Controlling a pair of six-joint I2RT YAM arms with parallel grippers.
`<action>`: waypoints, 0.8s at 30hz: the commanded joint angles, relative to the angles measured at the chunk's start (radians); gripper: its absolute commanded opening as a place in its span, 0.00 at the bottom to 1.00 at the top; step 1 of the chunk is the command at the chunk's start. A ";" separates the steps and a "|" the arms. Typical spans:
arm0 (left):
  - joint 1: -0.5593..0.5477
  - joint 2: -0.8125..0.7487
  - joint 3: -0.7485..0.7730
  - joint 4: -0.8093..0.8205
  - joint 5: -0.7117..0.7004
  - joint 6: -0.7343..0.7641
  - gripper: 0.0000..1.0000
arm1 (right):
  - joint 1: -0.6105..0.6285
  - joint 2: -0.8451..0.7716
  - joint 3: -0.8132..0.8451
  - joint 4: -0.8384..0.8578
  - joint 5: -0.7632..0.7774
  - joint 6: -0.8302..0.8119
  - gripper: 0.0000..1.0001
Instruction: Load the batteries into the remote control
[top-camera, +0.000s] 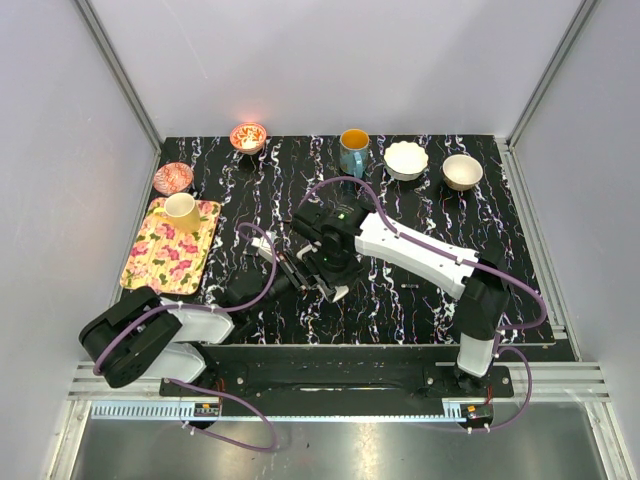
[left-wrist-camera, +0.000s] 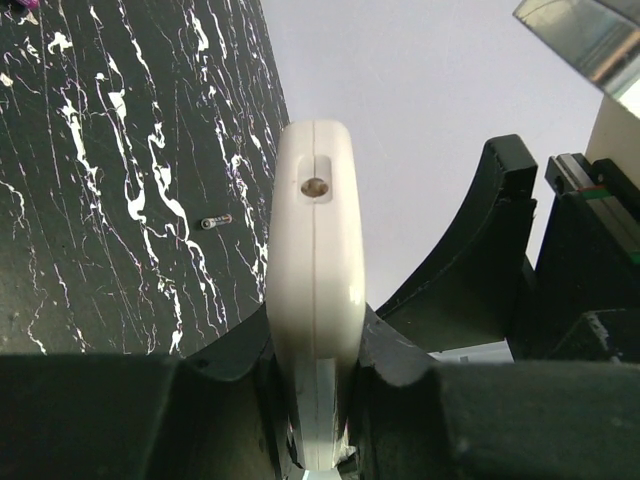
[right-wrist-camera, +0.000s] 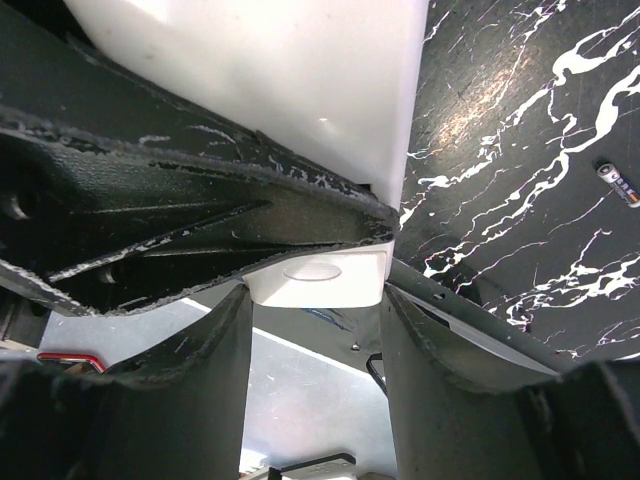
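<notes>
Left pincer (left-wrist-camera: 315, 345) first: its two dark fingers are closed against the broad faces of the remote control (left-wrist-camera: 315, 260). I hold it edge-on, so my left wrist view sees the narrow white side with its seam, a short slot and a small round hole near the far end.

Right pincer (right-wrist-camera: 315, 292) meets it from the other side. Those fingers are about half open and press on either side of a small rounded white end with an oval dimple. This looks to be the end of the same handset. In my right wrist view one left finger lies slantwise across the handset's plain white face, just above that end.

From above, both pincers crowd together over the middle of the table (top-camera: 440, 200), and the handset is almost wholly hidden under them.

A single battery (left-wrist-camera: 215, 222) lies on its side on the black, white-veined table. It is to the right of my pincers, apart from them, and touches nothing.

Farther out, near the left edge, a flowered tray (top-camera: 150, 265) carries a cream cup (top-camera: 181, 210). A red-patterned dish (top-camera: 173, 178) sits just beyond the tray.

Along the far edge stand an orange bowl (top-camera: 248, 135), a blue mug (top-camera: 353, 150), a white scalloped bowl (top-camera: 406, 158) and a beige bowl (top-camera: 462, 171).
</notes>
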 joint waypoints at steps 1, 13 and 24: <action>-0.010 0.010 0.035 0.256 0.024 -0.051 0.00 | 0.009 -0.020 0.019 0.051 0.036 0.020 0.00; -0.024 0.089 0.022 0.516 0.098 -0.093 0.00 | -0.031 -0.029 0.076 0.056 0.039 0.015 0.00; -0.029 0.084 0.048 0.546 0.142 -0.107 0.00 | -0.057 -0.040 0.074 0.076 0.031 0.010 0.00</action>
